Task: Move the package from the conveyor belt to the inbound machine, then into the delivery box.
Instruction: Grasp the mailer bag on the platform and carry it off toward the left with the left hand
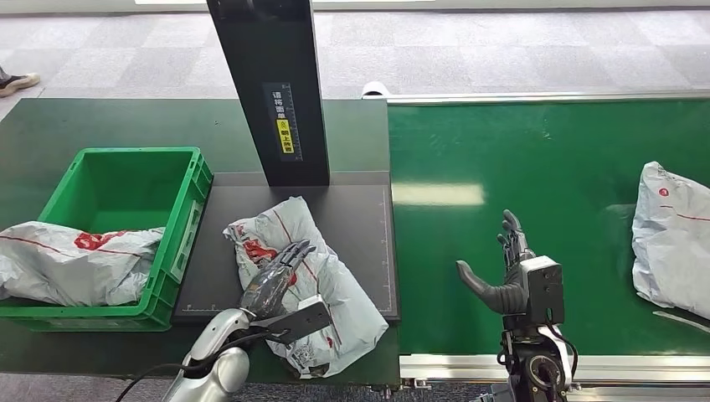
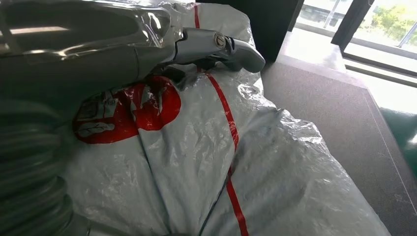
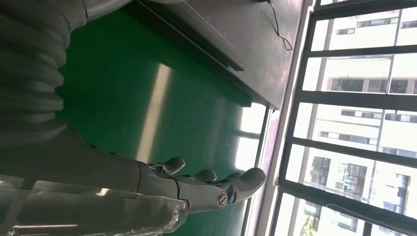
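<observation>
Package on the inbound machine plate, left hand on top, not clearly gripped.

Left hand (image 1: 276, 280) lies flat on the grey package (image 1: 314, 280) at 6 o'clock, fingers extended; can't tell if it holds the film or just rests. Right hand (image 1: 502, 272) at 5 o'clock hovers over the conveyor belt (image 1: 544, 167), fingers spread, empty. To do this well I'd bunch the slack film near the red stripe, lift clear of the plate edge, swing to the green delivery box (image 1: 180, 243) at 9 o'clock, beside the bag (image 1: 75, 260) already inside. Second package (image 1: 674, 239) waits at 3 o'clock.
</observation>
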`<act>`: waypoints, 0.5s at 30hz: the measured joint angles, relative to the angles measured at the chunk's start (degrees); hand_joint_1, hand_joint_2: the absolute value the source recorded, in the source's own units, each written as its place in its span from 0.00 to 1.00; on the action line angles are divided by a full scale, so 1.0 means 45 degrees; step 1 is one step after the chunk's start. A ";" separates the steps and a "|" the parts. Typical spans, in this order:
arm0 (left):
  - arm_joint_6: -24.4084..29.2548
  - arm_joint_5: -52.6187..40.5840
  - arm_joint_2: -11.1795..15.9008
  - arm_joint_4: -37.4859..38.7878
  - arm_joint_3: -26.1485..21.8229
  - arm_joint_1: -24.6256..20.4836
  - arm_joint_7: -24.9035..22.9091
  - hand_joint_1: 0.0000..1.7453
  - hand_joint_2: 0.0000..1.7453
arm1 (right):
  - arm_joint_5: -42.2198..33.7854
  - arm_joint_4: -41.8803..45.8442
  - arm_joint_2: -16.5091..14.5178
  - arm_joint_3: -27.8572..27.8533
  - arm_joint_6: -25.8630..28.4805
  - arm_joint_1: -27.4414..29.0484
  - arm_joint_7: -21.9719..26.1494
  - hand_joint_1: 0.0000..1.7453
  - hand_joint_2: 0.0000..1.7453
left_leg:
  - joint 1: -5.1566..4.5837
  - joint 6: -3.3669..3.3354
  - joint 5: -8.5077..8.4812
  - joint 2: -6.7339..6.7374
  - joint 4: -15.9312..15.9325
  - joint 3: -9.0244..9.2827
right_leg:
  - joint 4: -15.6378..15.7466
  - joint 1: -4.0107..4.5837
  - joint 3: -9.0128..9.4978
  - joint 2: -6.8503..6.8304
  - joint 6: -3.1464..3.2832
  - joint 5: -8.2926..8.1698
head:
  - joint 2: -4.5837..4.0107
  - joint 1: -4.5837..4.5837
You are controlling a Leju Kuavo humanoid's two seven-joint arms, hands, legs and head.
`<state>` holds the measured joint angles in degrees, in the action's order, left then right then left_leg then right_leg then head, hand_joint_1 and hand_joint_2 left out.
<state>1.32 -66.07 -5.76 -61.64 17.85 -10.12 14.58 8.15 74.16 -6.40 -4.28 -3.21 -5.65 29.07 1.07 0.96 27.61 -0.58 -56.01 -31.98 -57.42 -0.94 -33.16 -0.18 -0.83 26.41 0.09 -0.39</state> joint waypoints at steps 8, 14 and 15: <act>-0.0234 -0.0035 -0.0006 0.0661 0.0073 -0.0374 -0.0082 0.89 1.00 | -0.0004 -0.0062 -0.0006 0.0000 0.0022 0.0015 0.0000 0.00 1.00 | -0.0017 -0.0011 0.0041 -0.0040 0.0004 0.0194 | 0.0009 -0.0016 0.0226 -0.0039 -0.0013 0.0052 | 0.0000 0.0000; 0.0870 -0.0319 0.0017 0.0721 0.0131 -0.0171 0.0286 0.99 1.00 | -0.0058 -0.0057 -0.0010 0.0000 0.0100 0.0202 -0.0013 0.00 1.00 | -0.0018 -0.0010 0.0039 -0.0020 0.0003 0.0210 | 0.0009 -0.0016 0.0231 -0.0028 -0.0009 0.0043 | 0.0000 0.0001; 0.1124 -0.0428 0.0023 0.0721 0.0157 -0.0138 0.0321 1.00 1.00 | -0.0072 -0.0056 -0.0010 0.0000 0.0107 0.0232 -0.0014 0.00 1.00 | -0.0017 -0.0009 0.0038 -0.0017 0.0003 0.0210 | 0.0008 -0.0015 0.0228 -0.0026 -0.0008 0.0042 | 0.0000 0.0001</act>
<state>6.37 -68.00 -5.66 -58.40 18.56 -10.74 16.02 7.83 73.90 -6.45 -4.28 -2.73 -4.61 29.00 0.99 0.92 27.78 -0.66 -56.00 -31.03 -57.38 -1.00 -32.14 -0.30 -0.87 26.60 0.09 -0.38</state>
